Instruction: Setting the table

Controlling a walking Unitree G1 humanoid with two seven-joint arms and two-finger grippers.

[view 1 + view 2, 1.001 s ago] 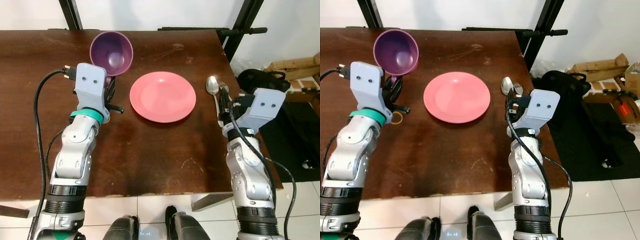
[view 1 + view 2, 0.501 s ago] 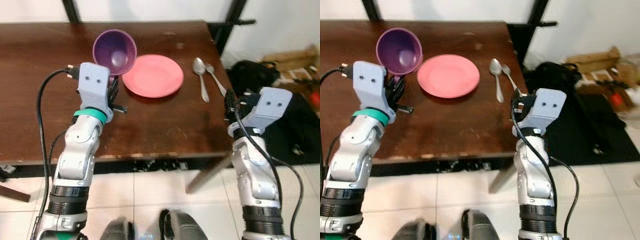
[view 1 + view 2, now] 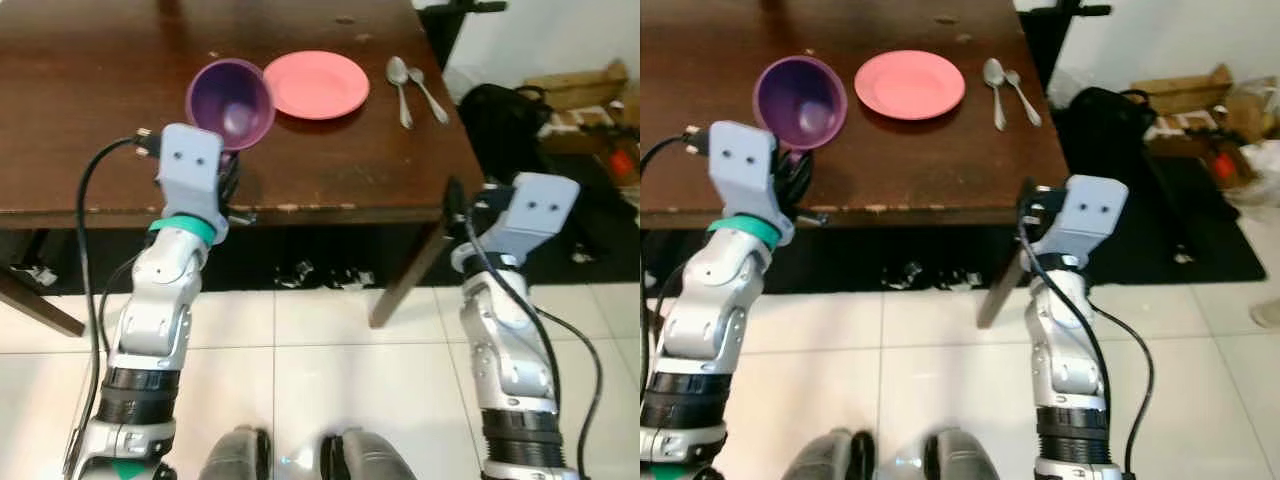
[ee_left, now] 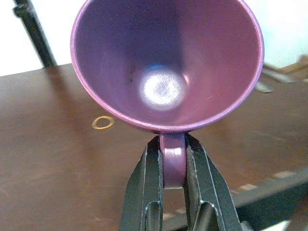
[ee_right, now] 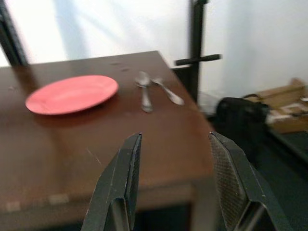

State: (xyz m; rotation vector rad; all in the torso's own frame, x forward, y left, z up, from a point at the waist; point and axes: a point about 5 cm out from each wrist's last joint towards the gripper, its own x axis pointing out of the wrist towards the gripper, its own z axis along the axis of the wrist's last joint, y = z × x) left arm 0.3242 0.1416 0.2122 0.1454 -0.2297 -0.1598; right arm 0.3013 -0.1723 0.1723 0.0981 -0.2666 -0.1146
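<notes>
Across the upper part of the head views runs a dark brown wooden tabletop (image 3: 120, 130), its near edge facing the robot, with white tiled floor (image 3: 300, 360) below. A black bag (image 3: 495, 115) lies on the floor off the tabletop's right corner, with cardboard boxes (image 3: 580, 85) beyond it at about 2 o'clock.

Left arm: raised at the near edge of the tabletop. The left pincer (image 4: 172, 159) is clenched on the handle of a purple cup (image 3: 229, 101), one black finger on each side of the handle. The cup is tilted, its open mouth turned toward the cameras; its inside shows a bright reflection at the bottom. The cup is held clear of the tabletop.

Right arm: held off the near right corner of the tabletop, over the floor. The right pincer (image 5: 175, 180) is released, its two fingers spread apart with nothing between them, facing the tabletop.

A pink plate (image 3: 316, 84) lies flat at 3 o'clock from the cup, close beside it. A metal spoon and a metal fork lie side by side at 3 o'clock from the plate, near the tabletop's right edge, heads pointing away from the robot.

A small yellow ring (image 4: 102, 122) lies on the tabletop near the cup.
</notes>
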